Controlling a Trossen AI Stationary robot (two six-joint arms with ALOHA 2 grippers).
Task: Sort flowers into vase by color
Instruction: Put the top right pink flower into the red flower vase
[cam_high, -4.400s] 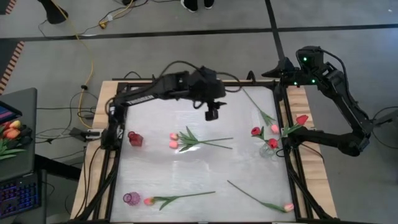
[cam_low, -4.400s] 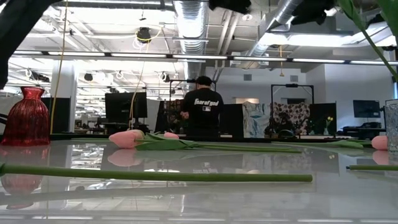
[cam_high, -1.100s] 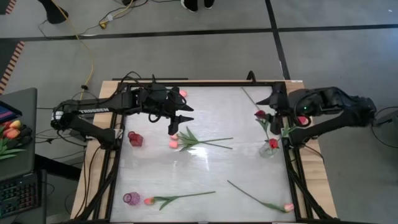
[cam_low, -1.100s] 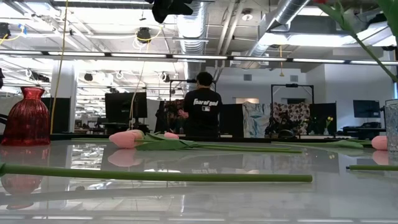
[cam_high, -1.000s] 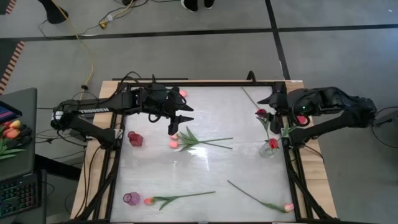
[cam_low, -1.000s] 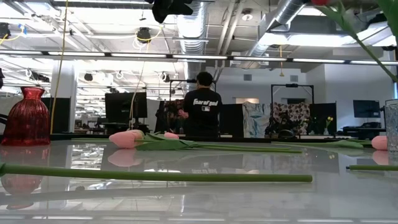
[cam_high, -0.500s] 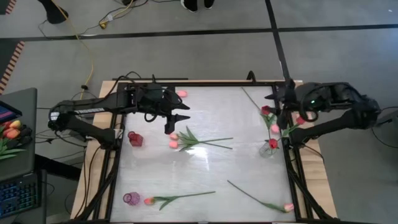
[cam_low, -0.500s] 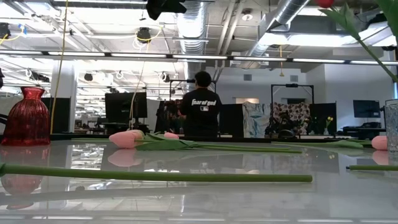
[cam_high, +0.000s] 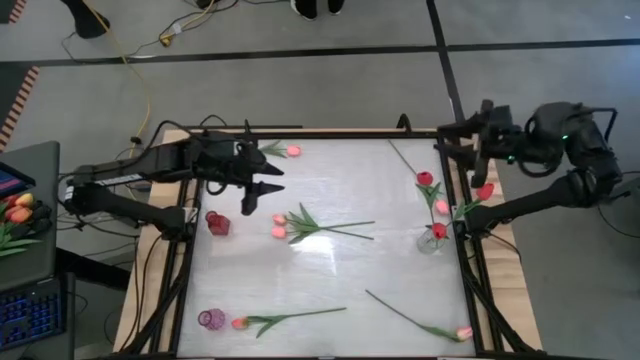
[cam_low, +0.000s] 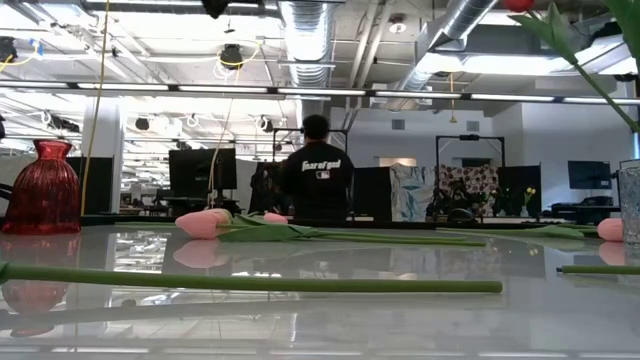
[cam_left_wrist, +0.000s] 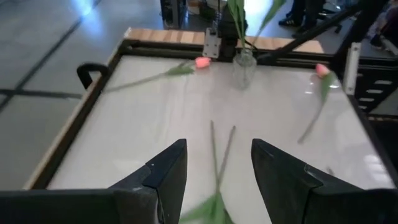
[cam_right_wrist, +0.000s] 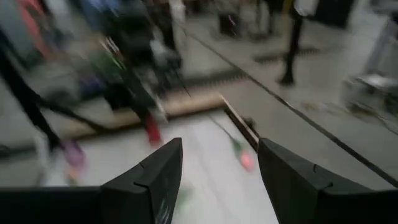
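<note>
Both my hands are released and empty. My left hand (cam_high: 262, 190) hovers over the white bench (cam_high: 330, 260), just beside the two pink-budded, green-stemmed tulips (cam_high: 300, 226). I judge I'm between picks; next is descending on one stem. My right hand (cam_high: 462, 140) is moving farther off.

Seen from above, the table (cam_high: 330, 250) holds two flowers (cam_high: 300, 224) at centre. One vase (cam_high: 217, 223) stands at 9 o'clock, another vase (cam_high: 211, 319) at 7 o'clock, a third vase (cam_high: 430, 241) at 3 o'clock. Single stems lie at 5, 7 and 11 o'clock
</note>
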